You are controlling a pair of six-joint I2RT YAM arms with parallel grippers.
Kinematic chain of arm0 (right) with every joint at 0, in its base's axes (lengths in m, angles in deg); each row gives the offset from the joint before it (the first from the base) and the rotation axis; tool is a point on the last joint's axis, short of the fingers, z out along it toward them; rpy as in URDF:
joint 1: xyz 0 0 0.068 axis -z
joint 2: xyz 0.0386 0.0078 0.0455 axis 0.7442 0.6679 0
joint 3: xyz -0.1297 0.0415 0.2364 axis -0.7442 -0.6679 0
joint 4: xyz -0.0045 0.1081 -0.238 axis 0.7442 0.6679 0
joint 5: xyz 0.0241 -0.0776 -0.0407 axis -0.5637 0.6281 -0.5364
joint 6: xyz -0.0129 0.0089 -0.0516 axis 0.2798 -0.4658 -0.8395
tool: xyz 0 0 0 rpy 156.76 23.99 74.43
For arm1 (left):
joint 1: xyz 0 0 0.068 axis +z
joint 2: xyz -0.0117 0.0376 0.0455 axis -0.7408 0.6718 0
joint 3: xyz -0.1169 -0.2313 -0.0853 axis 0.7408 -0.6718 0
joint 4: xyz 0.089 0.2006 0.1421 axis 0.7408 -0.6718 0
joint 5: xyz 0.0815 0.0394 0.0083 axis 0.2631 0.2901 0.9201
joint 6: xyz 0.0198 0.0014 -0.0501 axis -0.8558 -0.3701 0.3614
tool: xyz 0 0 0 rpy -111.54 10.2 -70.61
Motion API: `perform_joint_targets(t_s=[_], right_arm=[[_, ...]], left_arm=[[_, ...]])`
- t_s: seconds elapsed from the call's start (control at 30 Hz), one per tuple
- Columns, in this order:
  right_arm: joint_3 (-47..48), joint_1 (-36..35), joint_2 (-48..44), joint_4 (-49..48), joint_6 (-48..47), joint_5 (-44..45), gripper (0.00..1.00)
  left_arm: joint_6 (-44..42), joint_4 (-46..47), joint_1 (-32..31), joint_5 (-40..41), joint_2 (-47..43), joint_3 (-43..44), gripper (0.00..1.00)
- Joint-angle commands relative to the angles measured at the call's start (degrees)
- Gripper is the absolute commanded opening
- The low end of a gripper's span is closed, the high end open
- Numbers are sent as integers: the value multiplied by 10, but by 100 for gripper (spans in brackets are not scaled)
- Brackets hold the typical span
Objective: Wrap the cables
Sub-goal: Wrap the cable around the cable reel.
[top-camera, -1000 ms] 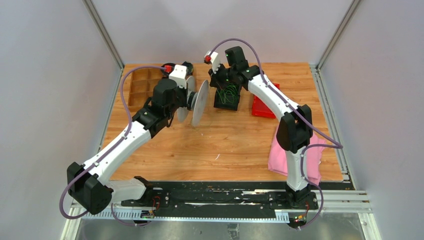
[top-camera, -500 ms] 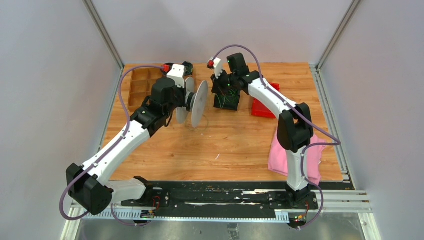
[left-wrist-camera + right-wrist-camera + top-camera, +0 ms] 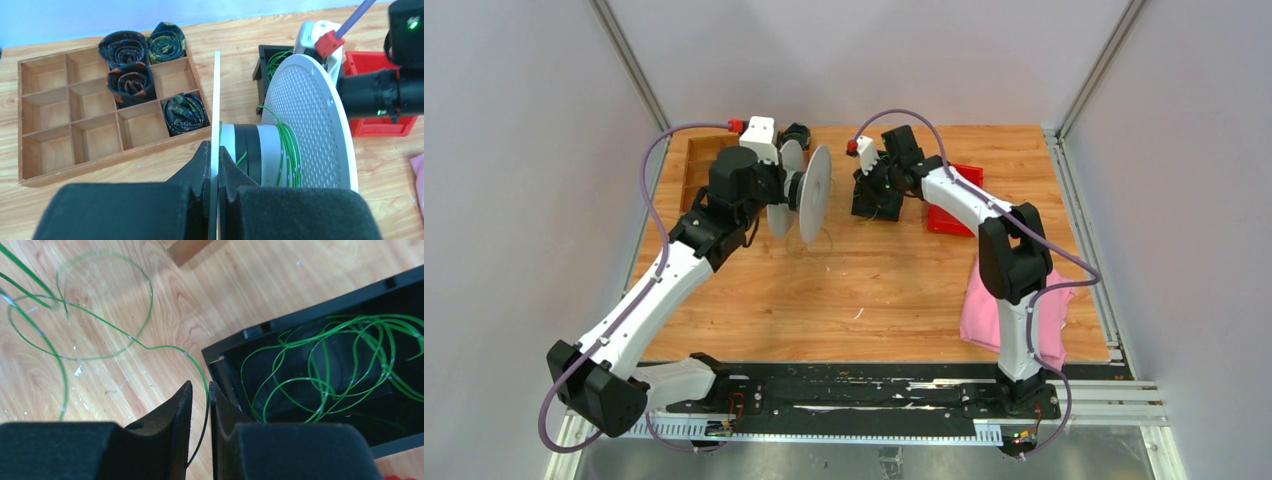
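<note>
- The left claw (image 3: 214,152) was clenched tight on the thin near rim of the spool (image 3: 305,120). It held the spool on its side, and from above it looked lifted clear of the table (image 3: 300,265).
- The right claw (image 3: 201,390) had its jaws cracked apart just a little. One green strand ran loose through the gap, and as far as I could tell it wasn't pinched.
- On the spool's hub there were only a few turns of green wire, sitting next to a black band. So the wrapping had started, but only just.
- The strand by the right claw wandered off across the table in a couple of big floppy loops, so there was plenty of slack to take up.
- Most of the cables (image 3: 325,390) were still a tangle inside the black box (image 3: 310,310), just beside the right claw.
- My read: this was early days. Nearly all the wire still had to be pulled out and wound onto the hub.
- Beyond the spool sat a wooden tray (image 3: 100,163) with dark bundles (image 3: 131,82) in four of its compartments. I'd say that wasn't part of this job.
</note>
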Motion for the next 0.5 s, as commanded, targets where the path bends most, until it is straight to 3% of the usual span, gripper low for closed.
perform_joint_targets(t_s=[0.0, 0.23, 0.47], right_arm=[[-32, 11, -26, -2, -2, 0, 18], [-83, 13, -69, 2, 6, -11, 1], [-164, 19, -118, 8, 5, -9, 1]], left_arm=[[12, 35, 6, -3, -20, 36, 0], [20, 30, 17, -5, -20, 43, 0], [29, 22, 33, -10, -21, 64, 0]])
